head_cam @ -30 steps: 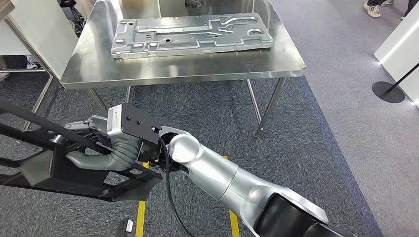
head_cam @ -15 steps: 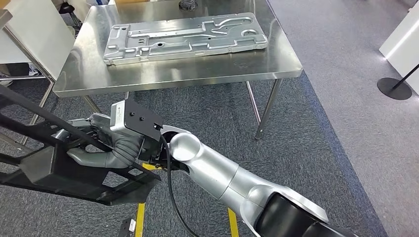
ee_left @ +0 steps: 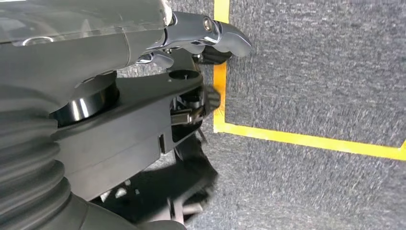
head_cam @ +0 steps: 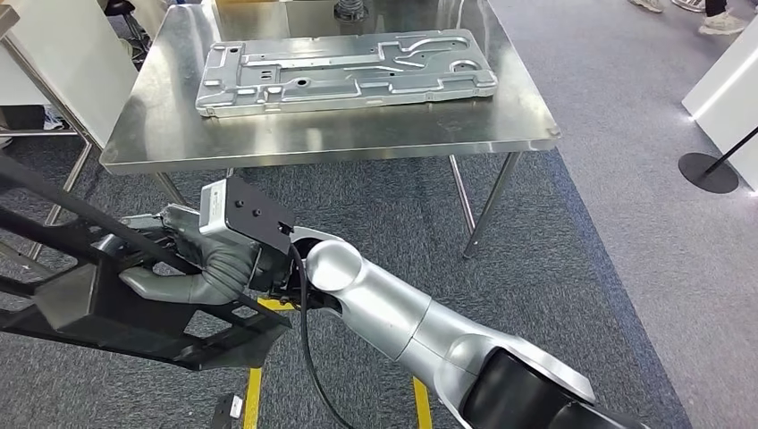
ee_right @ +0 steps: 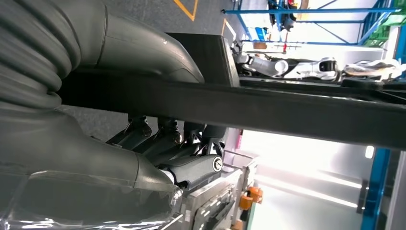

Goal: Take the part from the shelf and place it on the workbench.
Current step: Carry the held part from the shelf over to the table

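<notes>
Head view: carried part low at the robot's left, workbench ahead.

Largest first: the steel workbench [head_cam: 331,134] stands ahead on grey carpet, a stamped silver panel [head_cam: 344,71] lying flat on its far half, with the near strip of its top bare. Below and to the left of it, off the bench altogether, the black frame-like part [head_cam: 116,304] is held low over the floor, its long axis running roughly left to right, out past the picture's left edge. The right hand [head_cam: 192,259] reaches across and grasps one of its bars, fingers [ee_right: 191,167] wrapped beneath. The left hand [ee_left: 143,96] lies against the part in the left wrist view; whether it is clenched on it I cannot tell. Judged from this, the part must travel up and forward to reach the bench.
</notes>
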### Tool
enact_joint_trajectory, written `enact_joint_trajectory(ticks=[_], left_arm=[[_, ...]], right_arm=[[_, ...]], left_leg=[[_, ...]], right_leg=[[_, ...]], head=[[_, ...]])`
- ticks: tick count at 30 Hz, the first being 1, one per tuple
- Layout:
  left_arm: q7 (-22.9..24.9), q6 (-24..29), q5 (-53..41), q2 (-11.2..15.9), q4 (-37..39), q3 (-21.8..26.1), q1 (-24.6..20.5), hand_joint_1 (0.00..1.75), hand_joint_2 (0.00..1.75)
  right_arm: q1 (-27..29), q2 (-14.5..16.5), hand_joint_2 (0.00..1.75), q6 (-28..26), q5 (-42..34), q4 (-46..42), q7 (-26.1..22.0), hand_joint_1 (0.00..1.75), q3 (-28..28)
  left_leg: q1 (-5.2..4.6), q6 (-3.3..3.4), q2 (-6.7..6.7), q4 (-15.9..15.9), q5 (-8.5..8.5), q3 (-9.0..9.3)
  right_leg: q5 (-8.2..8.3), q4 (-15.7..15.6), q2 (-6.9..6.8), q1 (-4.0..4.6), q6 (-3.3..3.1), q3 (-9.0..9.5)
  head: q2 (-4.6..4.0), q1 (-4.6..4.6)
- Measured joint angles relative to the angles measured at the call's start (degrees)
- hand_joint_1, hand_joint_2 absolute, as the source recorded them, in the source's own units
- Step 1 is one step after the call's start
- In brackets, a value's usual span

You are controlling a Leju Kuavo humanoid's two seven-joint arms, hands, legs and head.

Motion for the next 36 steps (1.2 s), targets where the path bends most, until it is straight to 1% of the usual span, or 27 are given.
enact_joint_trajectory(ticks=[1,2,3,4,5,6,7,10,12,13,15,16,17,18,20,21,22,23,25,27,28,30,31,32,33,35,36], left_arm=[[0.0,0.0,0.02,0.01,0.0,0.01,0.07,0.0,1.75],[0.0,0.0,0.04,0.01,0.0,0.02,0.12,0.0,1.75],[0.0,0.0,0.05,0.02,0.0,0.03,0.16,0.0,1.75],[0.01,0.0,0.06,0.01,0.0,0.04,0.19,0.0,1.75],[0.01,-0.01,0.06,-0.03,0.0,0.05,0.2,0.0,1.75],[0.0,-0.01,0.07,-0.07,0.0,0.05,0.2,0.0,1.75],[0.0,-0.02,0.07,-0.1,0.0,0.06,0.21,0.0,1.75],[-0.04,-0.07,0.16,-0.11,0.0,0.08,0.16,0.0,1.75],[-0.1,-0.13,0.29,-0.11,0.0,0.08,0.1,0.0,1.75],[-0.12,-0.14,0.36,-0.11,0.0,0.08,0.11,0.0,1.75],[-0.12,-0.15,0.48,-0.09,0.0,0.1,0.17,0.0,1.75],[-0.11,-0.15,0.5,-0.07,0.0,0.11,0.23,0.0,1.75],[-0.11,-0.15,0.52,-0.05,0.0,0.13,0.28,0.0,1.75],[-0.11,-0.15,0.54,-0.03,0.0,0.14,0.31,0.0,1.75],[-0.12,-0.15,0.55,-0.03,0.0,0.14,0.28,0.0,1.75],[-0.12,-0.15,0.55,-0.03,0.0,0.14,0.23,0.0,1.75],[-0.13,-0.15,0.56,-0.02,0.0,0.14,0.2,0.0,1.75],[-0.13,-0.15,0.56,-0.02,0.0,0.15,0.2,0.0,1.75],[-0.14,-0.15,0.56,-0.01,0.0,0.16,0.23,0.0,1.75],[-0.15,-0.17,0.56,-0.02,0.0,0.16,0.18,0.0,1.75],[-0.15,-0.18,0.55,-0.02,0.0,0.16,0.15,0.0,1.75],[-0.16,-0.19,0.54,-0.01,0.0,0.16,0.12,0.0,1.75],[-0.16,-0.18,0.54,0.01,0.0,0.16,0.14,0.0,1.75],[-0.16,-0.18,0.54,0.02,0.0,0.16,0.15,0.0,1.75],[-0.16,-0.18,0.54,0.03,0.0,0.16,0.17,0.0,1.75],[-0.16,-0.19,0.52,0.01,0.0,0.16,0.18,0.0,1.75],[-0.17,-0.2,0.5,-0.03,0.0,0.16,0.17,0.0,1.75]], right_arm=[[0.06,-0.08,1.75,0.0,-0.03,0.13,-0.04,1.75,0.08],[0.1,-0.14,1.75,0.0,-0.05,0.24,-0.09,1.75,0.15],[0.1,-0.18,1.75,0.0,-0.07,0.31,-0.14,1.75,0.2],[0.09,-0.19,1.75,0.0,-0.07,0.35,-0.2,1.75,0.24],[0.07,-0.2,1.75,0.01,-0.09,0.39,-0.26,1.75,0.25],[0.03,-0.2,1.75,0.02,-0.1,0.41,-0.33,1.75,0.26],[0.01,-0.21,1.75,0.03,-0.11,0.45,-0.4,1.75,0.27],[-0.03,-0.18,1.75,0.04,-0.08,0.61,-0.66,1.75,0.29],[-0.08,-0.08,1.75,0.03,-0.01,0.66,-0.82,1.75,0.3],[-0.11,-0.04,1.75,0.03,0.02,0.67,-0.88,1.75,0.32],[-0.06,-0.01,1.75,0.01,0.03,0.77,-0.97,1.75,0.46],[0.02,-0.02,1.75,0.01,0.04,0.84,-0.98,1.75,0.57],[0.1,-0.02,1.75,0.0,0.05,0.91,-0.98,1.75,0.67],[0.13,-0.02,1.75,0.0,0.06,0.94,-0.98,1.75,0.73],[0.12,-0.01,1.75,-0.01,0.07,0.97,-0.98,1.75,0.77],[0.1,0.0,1.75,-0.02,0.07,0.98,-0.98,1.75,0.77],[0.08,0.0,1.75,-0.03,0.07,0.99,-0.99,1.75,0.77],[0.08,-0.01,1.75,-0.04,0.08,1.0,-0.99,1.75,0.77],[0.06,0.01,1.75,-0.06,0.14,0.99,-0.99,1.75,0.78],[-0.01,0.05,1.75,-0.08,0.21,0.98,-1.04,1.75,0.78],[-0.04,0.06,1.75,-0.09,0.24,0.99,-1.07,1.75,0.77],[0.02,-0.03,1.75,-0.1,0.34,1.09,-1.12,1.75,0.77],[0.1,-0.12,1.75,-0.11,0.43,1.16,-1.12,1.75,0.77],[0.17,-0.21,1.75,-0.14,0.52,1.22,-1.11,1.75,0.77],[0.22,-0.28,1.75,-0.16,0.62,1.26,-1.11,1.75,0.77],[0.23,-0.33,1.75,-0.19,0.86,1.25,-1.06,1.75,0.77],[0.22,-0.32,1.75,-0.18,1.0,1.24,-1.0,1.75,0.77]], left_leg=[[-0.02,0.03,-0.04,0.04,-0.13,0.08],[-0.03,0.0,-0.1,0.11,-0.3,0.25],[-0.03,-0.09,-0.19,0.18,-0.52,0.53],[-0.03,-0.23,-0.26,0.24,-0.8,0.87],[-0.09,-0.45,-0.3,0.31,-1.08,1.13],[-0.17,-0.72,-0.32,0.37,-1.3,1.26],[-0.2,-1.04,-0.3,0.37,-1.46,1.28],[-0.07,-2.1,-0.22,0.23,-1.8,1.51],[0.0,-2.63,-0.16,2.73,-3.4,0.66],[0.09,-2.84,-0.13,5.84,-4.91,-0.82],[0.17,-3.25,-0.12,13.79,-7.93,-5.15],[0.19,-3.38,-0.11,16.37,-8.35,-6.84],[0.19,-3.42,-0.11,16.72,-7.55,-7.47],[0.19,-3.38,-0.1,14.65,-5.67,-6.85],[0.14,-3.07,-0.06,6.47,-1.14,-3.24],[0.0,-2.74,-0.08,3.12,0.16,-1.68],[-0.15,-2.4,-0.1,1.12,0.69,-0.77],[-0.32,-2.03,-0.14,0.57,0.47,-0.52],[-0.31,-1.35,-0.18,0.3,0.52,-0.49],[-0.06,-0.69,-0.14,-0.08,0.57,-0.2],[0.04,-0.41,-0.1,-0.21,0.57,-0.07],[-0.02,-0.05,-0.04,-0.17,0.39,-0.02],[-0.05,0.0,-0.05,-0.13,0.27,0.02],[-0.06,0.0,-0.1,-0.07,0.12,0.14],[-0.06,-0.05,-0.17,-0.03,-0.07,0.35],[-0.07,-0.3,-0.28,0.02,-0.56,1.05],[-0.18,-0.53,-0.31,0.09,-0.84,1.34]], right_leg=[[-0.05,2.13,-0.01,-0.1,0.08,-1.53],[1.11,1.88,-0.02,-0.17,0.08,-1.89],[3.39,-0.99,-0.03,-0.21,-0.02,-0.92],[6.04,-5.38,-0.06,-0.2,-0.23,0.88],[7.92,-9.56,-0.08,-0.08,-0.51,2.71],[9.15,-12.78,-0.08,0.05,-0.8,4.09],[9.46,-14.41,-0.05,0.22,-1.08,4.75],[9.23,-15.25,0.1,0.32,-1.91,5.18],[9.26,-15.89,0.03,-0.01,-2.47,5.9],[9.2,-16.06,-0.03,-0.1,-2.68,6.21],[8.95,-16.04,-0.06,-0.05,-2.94,6.41],[8.78,-15.96,-0.03,-0.02,-2.98,6.5],[8.58,-15.86,0.01,-0.01,-2.96,6.64],[8.33,-15.76,0.06,-0.01,-2.89,6.9],[7.71,-15.56,0.11,0.03,-2.58,7.59],[7.46,-15.46,0.15,0.13,-2.35,7.77],[7.29,-15.41,0.17,0.21,-2.07,7.83],[7.21,-15.42,0.19,0.27,-1.78,7.81],[7.05,-15.51,0.19,0.27,-1.17,7.83],[5.71,-13.47,0.1,0.21,-0.55,6.97],[4.21,-10.56,0.05,0.15,-0.28,5.54],[0.75,-2.12,0.01,-0.02,0.07,1.03],[-0.01,1.14,0.0,-0.09,0.16,-0.97],[0.42,2.33,-0.01,-0.12,0.17,-1.99],[1.98,1.05,-0.02,-0.15,0.1,-1.77],[6.8,-7.13,-0.05,-0.11,-0.38,1.6],[8.44,-11.1,-0.07,0.01,-0.67,3.39]], head=[[0.0,0.0],[0.0,0.01],[0.0,0.01],[0.0,0.02],[0.0,-0.01],[0.01,-0.02],[0.01,-0.04],[0.01,-0.07],[0.01,-0.19],[0.0,-0.26],[0.0,-0.3],[0.0,-0.31],[0.0,-0.3],[0.0,-0.31],[0.0,-0.28],[0.01,-0.29],[0.01,-0.25],[0.01,-0.23],[0.01,-0.21],[0.01,-0.11],[0.01,-0.05],[0.0,0.04],[0.0,0.03],[0.0,0.04],[0.0,0.04],[0.0,0.05],[0.0,0.04]])
